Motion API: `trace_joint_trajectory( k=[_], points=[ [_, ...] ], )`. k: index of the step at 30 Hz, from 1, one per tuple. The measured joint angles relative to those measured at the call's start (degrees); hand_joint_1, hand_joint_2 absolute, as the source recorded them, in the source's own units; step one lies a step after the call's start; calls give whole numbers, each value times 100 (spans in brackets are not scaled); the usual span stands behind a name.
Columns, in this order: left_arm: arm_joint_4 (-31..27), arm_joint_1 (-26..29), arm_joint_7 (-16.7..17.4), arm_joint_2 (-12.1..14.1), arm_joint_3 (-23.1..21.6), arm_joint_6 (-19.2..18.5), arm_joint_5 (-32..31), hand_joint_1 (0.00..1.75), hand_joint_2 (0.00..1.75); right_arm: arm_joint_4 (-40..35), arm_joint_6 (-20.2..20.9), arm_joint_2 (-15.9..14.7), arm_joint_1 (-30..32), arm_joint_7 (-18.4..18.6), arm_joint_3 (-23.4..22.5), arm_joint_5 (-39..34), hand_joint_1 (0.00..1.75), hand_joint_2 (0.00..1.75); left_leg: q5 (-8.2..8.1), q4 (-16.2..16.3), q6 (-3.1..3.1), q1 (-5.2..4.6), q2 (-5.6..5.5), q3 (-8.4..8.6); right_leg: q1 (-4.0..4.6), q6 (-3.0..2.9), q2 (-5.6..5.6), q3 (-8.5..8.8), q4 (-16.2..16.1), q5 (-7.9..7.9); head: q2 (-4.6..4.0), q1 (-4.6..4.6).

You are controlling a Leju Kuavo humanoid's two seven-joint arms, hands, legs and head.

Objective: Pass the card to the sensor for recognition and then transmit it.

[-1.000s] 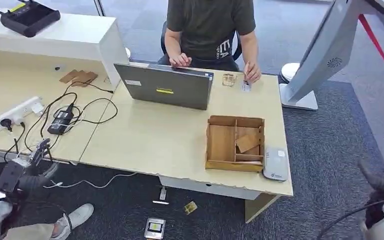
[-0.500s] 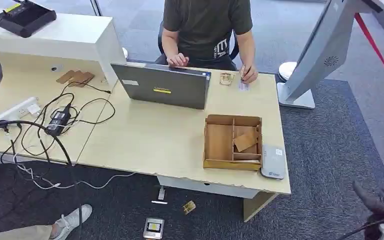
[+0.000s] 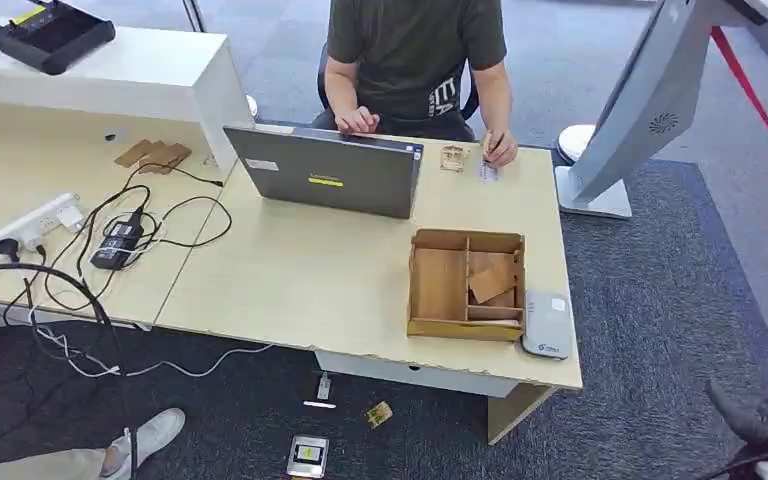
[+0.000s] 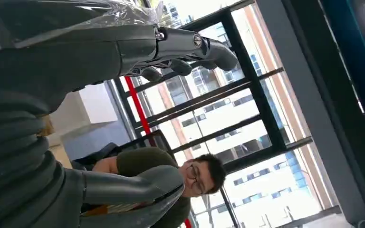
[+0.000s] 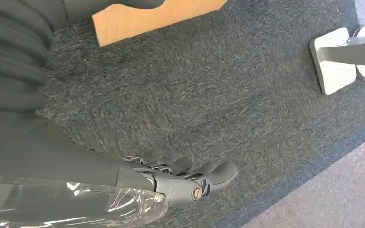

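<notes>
Broadly, a pale wooden surface [image 3: 310,280] spans the head view, standing on dark grey carpet [image 3: 660,300]. A person in a dark green shirt [image 3: 415,50] sits at its far edge behind a grey laptop [image 3: 325,178], one hand on the keyboard side and the other resting beside a small white card [image 3: 487,172] near the far right corner of the surface. A large white kiosk stand [image 3: 640,110] rises from the carpet to the right of the surface. Near the right front corner sits an open wooden compartment box [image 3: 465,285] with a loose brown piece lying tilted in one section, and a flat grey sensor [image 3: 547,325] lies just beside its right wall. On the left part of the surface are a white power strip [image 3: 25,230], a black adapter [image 3: 118,243] and tangled black cables. A black device [image 3: 50,35] rests on the raised white counter at the far left.

The right hand [image 5: 180,173] hangs low over the carpet, well apart from the surface, fingers loosely curled and holding nothing. The left hand [image 4: 138,52] is raised toward windows, thumb and fingers apart, with nothing between them.
</notes>
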Motion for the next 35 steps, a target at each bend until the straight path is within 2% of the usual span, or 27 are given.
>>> trace_joint_trajectory(
  k=[3, 6, 8, 12, 15, 18, 19, 24, 26, 28, 30, 33, 35],
  points=[
    [363, 37, -271, 0, 72, 9, -26, 0, 175, 33, -9, 4, 0, -2, 0, 0, 0, 175, 0, 0, 0, -1, 0, -2, 0, 0, 0, -1, 0, 0, 0, -2],
    [1140, 32, -833, 2, 289, 339, -181, 0, 175, 63, -22, 11, 2, -4, 0, -4, 0, 175, 0, -1, 0, 1, 2, -3, 1, -1, 0, -2, 1, 0, 0, -2],
    [1780, -7, -1106, 18, 530, 565, 9, 0, 175, 92, -46, 24, 0, -2, 0, -4, 0, 175, 1, -2, -1, 1, 3, -1, 2, -3, 0, -5, 6, -1, 0, -2],
    [3225, -50, -1291, 198, 1272, 769, 572, 0, 175, 153, -103, 59, 2, 22, 15, -4, 0, 175, 1, -5, -3, 3, 7, -5, 5, -9, 1, -8, 18, -5, 0, -4],
    [3779, 8, -1197, 409, 1848, 1115, 723, 0, 175, 201, -157, 46, 5, 66, 15, -37, 0, 175, 0, -4, -4, 6, 3, -13, 9, -10, 0, -13, 20, -8, 0, 0],
    [3858, 215, -585, 594, 2576, 1593, 438, 0, 175, 245, -190, 26, 15, 100, 17, -94, 0, 175, -4, -4, -9, 7, 1, -13, 9, -10, -5, -14, 20, -17, 0, -2],
    [3794, 270, -541, 630, 2748, 1745, 233, 0, 175, 260, -197, 13, 24, 105, 17, -109, 0, 175, -4, -4, -9, 8, -1, -14, 9, -10, -8, -14, 19, -18, 0, -4],
    [2846, 298, 96, 848, 3497, 3083, -1634, 0, 175, 317, -153, -140, 62, 111, 17, -197, 0, 175, -6, -3, -4, 2, -36, -19, 7, -2, -42, -7, 9, -22, 0, -2],
    [2666, 213, 184, 909, 3672, 3477, -1904, 0, 175, 339, -127, -162, 67, 155, 17, -199, 0, 175, -6, -3, -3, -3, -39, -12, 1, -1, -45, 0, 8, -22, 0, 0],
    [2623, 190, 190, 925, 3823, 3559, -1805, 0, 175, 354, -118, -162, 66, 177, 17, -199, 0, 175, -7, -3, -2, -10, -40, -8, -8, 0, -45, 5, 8, -22, 0, -4],
    [2678, 162, 22, 920, 3976, 3490, -1207, 0, 175, 374, -118, -162, 64, 247, 17, -177, 0, 175, -6, -3, -3, -10, -42, -10, -7, -1, -45, 7, 8, -21, 0, 2],
    [3222, 130, -372, 905, 4269, 3197, -270, 0, 175, 402, -100, -138, 33, 400, 22, -116, 0, 175, -3, -4, -7, -13, -44, -1, -8, -3, -45, 9, 12, -21, 0, -7],
    [3658, 140, -671, 872, 4408, 3009, 38, 0, 175, 426, -94, -120, 31, 461, 24, -98, 0, 175, -2, -4, -10, 0, -44, -5, 1, -4, -46, 8, 11, -21, 0, 2]
  ],
)
